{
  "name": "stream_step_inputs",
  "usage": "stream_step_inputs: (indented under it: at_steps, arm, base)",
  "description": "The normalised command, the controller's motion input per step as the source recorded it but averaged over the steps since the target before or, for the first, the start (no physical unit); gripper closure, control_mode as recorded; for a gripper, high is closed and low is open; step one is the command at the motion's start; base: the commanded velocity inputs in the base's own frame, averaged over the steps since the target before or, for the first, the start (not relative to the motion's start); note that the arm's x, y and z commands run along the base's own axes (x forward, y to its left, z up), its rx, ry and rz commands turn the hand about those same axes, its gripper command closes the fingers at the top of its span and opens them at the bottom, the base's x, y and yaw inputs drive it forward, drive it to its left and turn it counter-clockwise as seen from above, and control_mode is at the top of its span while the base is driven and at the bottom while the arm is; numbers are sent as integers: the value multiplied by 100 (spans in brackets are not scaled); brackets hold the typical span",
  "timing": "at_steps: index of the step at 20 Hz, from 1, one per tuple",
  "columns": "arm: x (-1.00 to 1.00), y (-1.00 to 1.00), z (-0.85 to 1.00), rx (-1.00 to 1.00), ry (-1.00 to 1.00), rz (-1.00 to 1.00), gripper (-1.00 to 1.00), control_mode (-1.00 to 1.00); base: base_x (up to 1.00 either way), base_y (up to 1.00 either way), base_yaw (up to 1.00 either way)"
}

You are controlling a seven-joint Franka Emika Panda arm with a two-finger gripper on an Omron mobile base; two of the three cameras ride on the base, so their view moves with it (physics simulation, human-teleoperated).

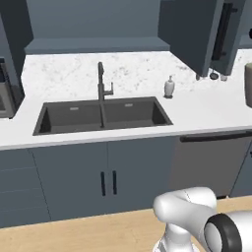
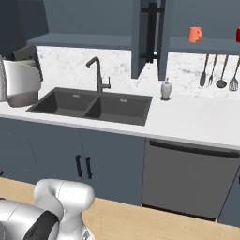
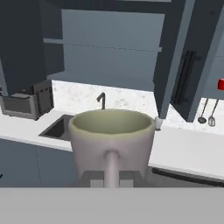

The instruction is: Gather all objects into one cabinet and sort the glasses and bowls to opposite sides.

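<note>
Held cup: dull greyish-tan handled cup (image 3: 111,140), upright, close before the hand camera, handle between the fingers.
Gripper (image 3: 111,178): fingers clamped on the cup's handle.
Other cups: orange cup (image 2: 195,34) on the slate-blue cabinet shelf (image 2: 206,45); red cup (image 2: 238,34) at the shelf's right end.
Doors: open cabinet doors (image 2: 150,37), black bar handles.
Beneath: white countertop (image 2: 197,119), black double sink (image 2: 93,105).

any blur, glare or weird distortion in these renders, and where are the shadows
Hand view: the greyish-tan cup looms huge and soft-edged from closeness, and the gripper is shut on its handle. Left base view: even flat light, no glare on the white counter, and the sink basins are dark. Right base view: slightly soft, with the orange cup sitting in dim cabinet shade.
</note>
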Motion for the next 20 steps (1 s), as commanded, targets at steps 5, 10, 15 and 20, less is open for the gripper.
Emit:
stream_step_inputs:
  at_steps: [5,10,15,20]
  arm:
    - [0,0,0,0,0,0,100,100]
    - [0,0,0,0,0,0,100,100]
    - [0,0,0,0,0,0,100,100]
    - [0,0,0,0,0,0,100,100]
  base:
    - [58,-86,-17]
    - [98,-100,-15]
    - [82,-100,-11]
    - [41,-70,-7]
